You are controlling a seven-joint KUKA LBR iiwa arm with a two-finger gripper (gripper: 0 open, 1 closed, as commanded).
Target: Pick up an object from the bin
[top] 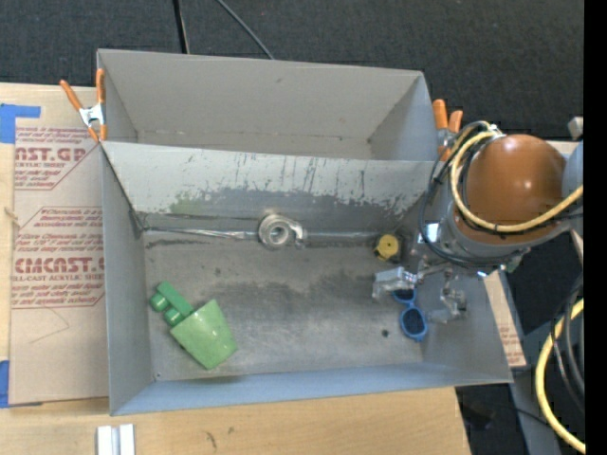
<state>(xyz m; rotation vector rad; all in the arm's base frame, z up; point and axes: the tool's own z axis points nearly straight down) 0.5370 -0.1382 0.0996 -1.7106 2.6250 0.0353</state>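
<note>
Gripper [423, 297] sits low at the right end of the bin [256, 102], right over a small blue ring [413, 323] on the floor by the right wall. Can't tell if it's open, closed or gripping. The ring is closest, so it's the likely target. A yellow bit [386, 246] lies just beyond, a metal ring [276, 230] mid-far, and a green cup [197, 328] well apart at near-left.

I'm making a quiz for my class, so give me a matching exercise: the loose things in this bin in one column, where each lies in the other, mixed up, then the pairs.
Things:
1 green cup
2 silver ring
3 yellow piece
4 blue piece

Places in the bin:
A far side, middle
B right, under the gripper
C near side, left
D far side, right

Pairs: 1-C, 2-A, 3-D, 4-B
</note>
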